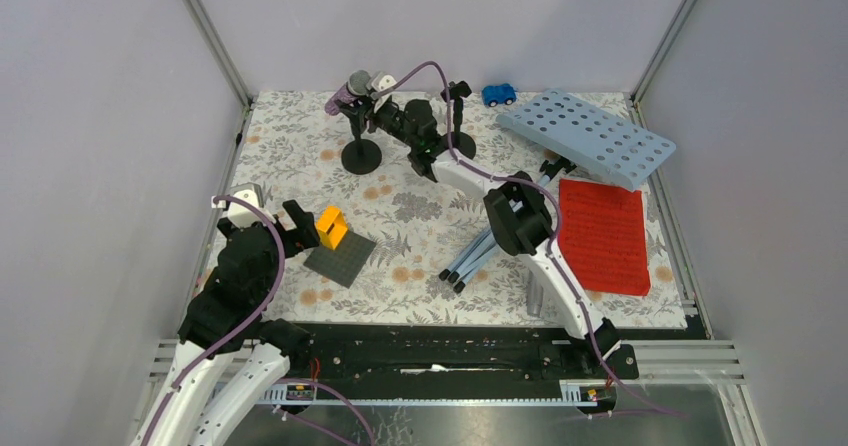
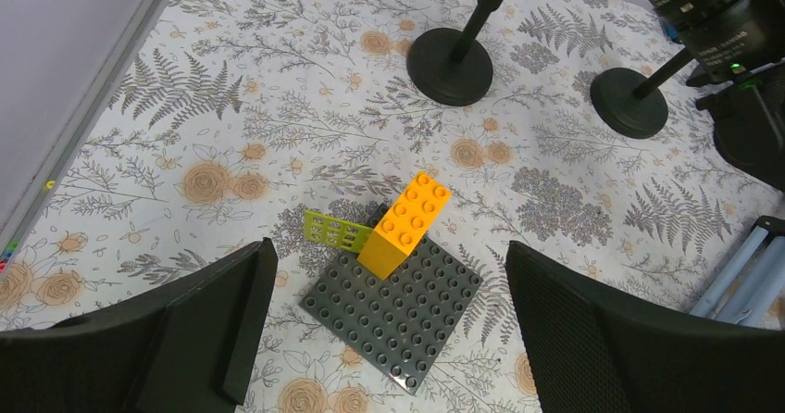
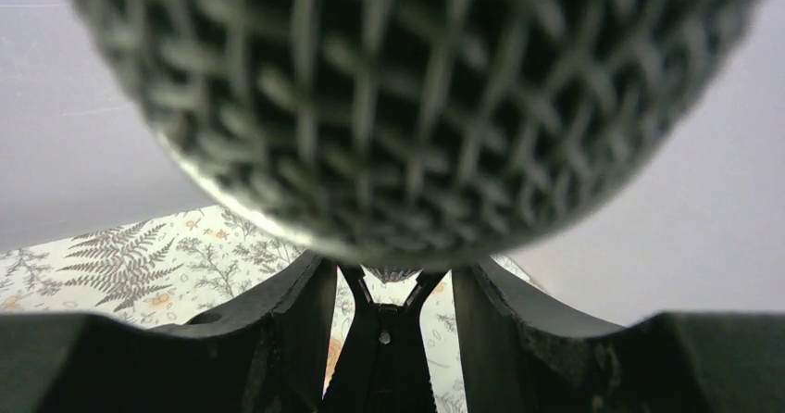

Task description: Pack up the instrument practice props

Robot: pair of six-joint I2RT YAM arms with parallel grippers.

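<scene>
Purple microphone (image 1: 347, 94) is sitting in the clip of the first mic mount (image 1: 361, 154) at the far side of the floral table (image 1: 300, 136). It is tilting, with its long axis running from near-left up to far-right. The mesh head is uppermost and is pointing at the right gripper (image 3: 393, 302).

In the right wrist view that head is filling the top of the frame, blurred. The two fingers are standing a little apart, flanking the black clip. Cannot tell whether they are pressing on it.

Second mic mount (image 1: 459, 116) is standing upright just to the right, its round base partly covered by the right arm.

Pale-blue sheet-music holder (image 1: 590, 138) is lying far right, its board slanting and its long axis running far-left to near-right. The tripod legs (image 1: 478, 256) are trailing toward near-left, their middle hidden behind the right arm.

Red music sheet (image 1: 602, 236) is lying flat beside the legs, long axis near to far, its far edge tucked under the board.

A grey rod-like shape (image 1: 535, 298) is showing beside the right arm, too hidden to name.

Left gripper (image 2: 389, 251) is hanging spread wide over the orange brick (image 2: 407, 223), which is leaning on the dark grey studded plate (image 2: 398, 311).

Blue toy car (image 1: 498, 94) is resting at the far edge.
</scene>
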